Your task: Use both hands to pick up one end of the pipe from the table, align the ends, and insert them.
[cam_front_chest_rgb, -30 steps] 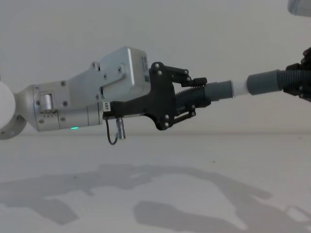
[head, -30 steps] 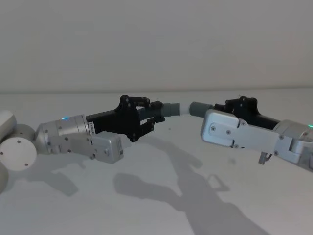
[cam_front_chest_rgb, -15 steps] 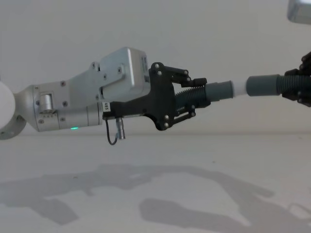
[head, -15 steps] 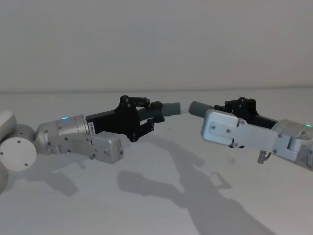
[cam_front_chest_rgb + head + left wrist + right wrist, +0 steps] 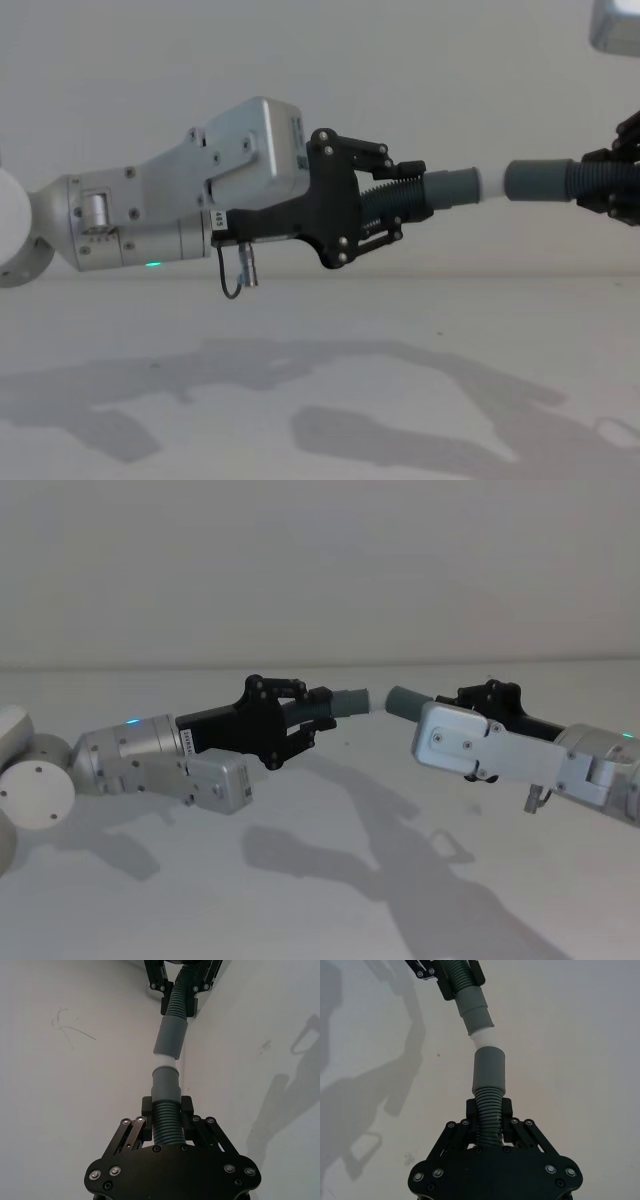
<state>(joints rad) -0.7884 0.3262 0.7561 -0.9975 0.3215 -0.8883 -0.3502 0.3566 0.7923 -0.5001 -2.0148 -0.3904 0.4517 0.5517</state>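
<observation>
Head view: we see the left pincer [image 5: 312,717] and the right pincer [image 5: 470,700] raised above the white worktop [image 5: 330,900], each clamped on one pipe piece; the left pipe piece [image 5: 340,702] and the right pipe piece [image 5: 405,699] face each other end to end.

Chest view: we see the left piece's whitish tip [image 5: 492,184] reaching the right piece's grey cuff [image 5: 537,180], both well clear of the worktop.

Left wrist view: we see fingers [image 5: 146,1110] closed on the ribbed middle; the tip meets the far cuff at a slight angle.

Right wrist view: we see the same joint, with the tip entering the cuff [image 5: 488,1068] slightly tilted.
</observation>
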